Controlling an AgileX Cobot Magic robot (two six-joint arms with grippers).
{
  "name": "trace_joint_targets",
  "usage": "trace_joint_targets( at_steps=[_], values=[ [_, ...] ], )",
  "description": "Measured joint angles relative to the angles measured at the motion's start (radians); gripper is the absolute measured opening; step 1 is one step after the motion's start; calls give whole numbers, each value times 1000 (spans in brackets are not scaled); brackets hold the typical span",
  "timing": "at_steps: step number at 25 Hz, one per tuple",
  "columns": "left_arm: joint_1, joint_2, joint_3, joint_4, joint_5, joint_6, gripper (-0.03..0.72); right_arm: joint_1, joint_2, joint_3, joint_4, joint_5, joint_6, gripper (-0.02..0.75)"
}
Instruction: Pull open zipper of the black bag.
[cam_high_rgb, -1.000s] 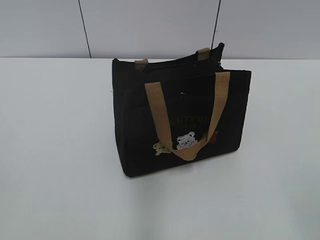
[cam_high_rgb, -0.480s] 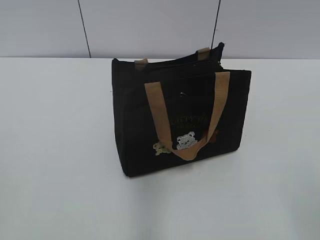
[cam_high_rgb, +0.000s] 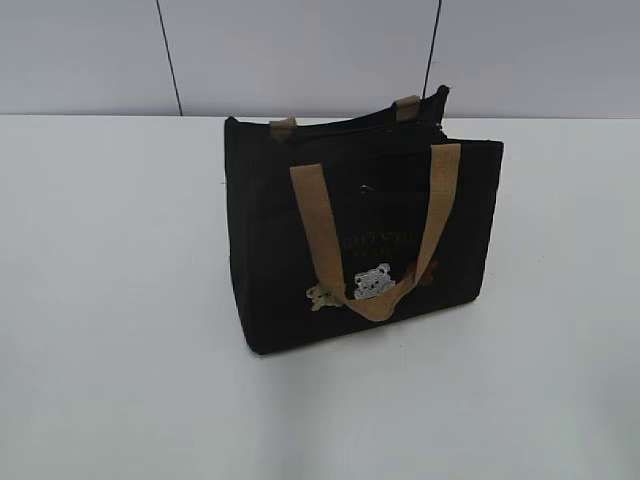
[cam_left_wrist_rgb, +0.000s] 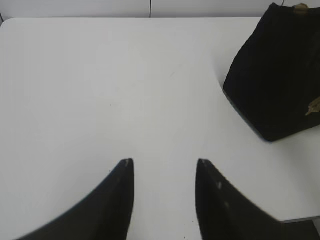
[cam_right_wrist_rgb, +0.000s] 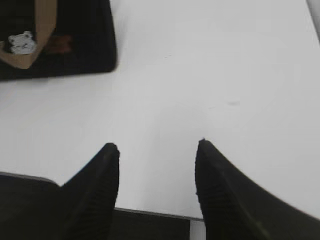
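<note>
The black bag (cam_high_rgb: 360, 230) stands upright mid-table, boxy, with a tan handle (cam_high_rgb: 372, 225) hanging down its front over small bear patches (cam_high_rgb: 372, 282). Its zipper (cam_high_rgb: 340, 124) runs as a dark line along the top edge; the pull tab is too small to make out. Neither arm shows in the exterior view. In the left wrist view my left gripper (cam_left_wrist_rgb: 164, 162) is open over bare table, with the bag (cam_left_wrist_rgb: 280, 75) up at the right. My right gripper (cam_right_wrist_rgb: 158, 145) is open near the table's front edge, the bag (cam_right_wrist_rgb: 55, 37) at upper left. Nothing sits between either pair of fingers.
The white table (cam_high_rgb: 110, 300) spreads wide on both sides of the bag. A grey panelled wall (cam_high_rgb: 300, 50) stands behind it. The table's front edge (cam_right_wrist_rgb: 150, 214) lies just under the right gripper.
</note>
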Motion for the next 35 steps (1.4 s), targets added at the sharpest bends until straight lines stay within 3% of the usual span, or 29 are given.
trace_joint_targets(
  at_steps=[4,31,35],
  values=[
    [0,0,0,0,0,0,309,-42,0,0,0,0,0,377],
    [2,0,0,0,0,0,309,-44,0,0,0,0,0,377],
    [33,0,0,0,0,0,309,-44,0,0,0,0,0,377]
  ],
)
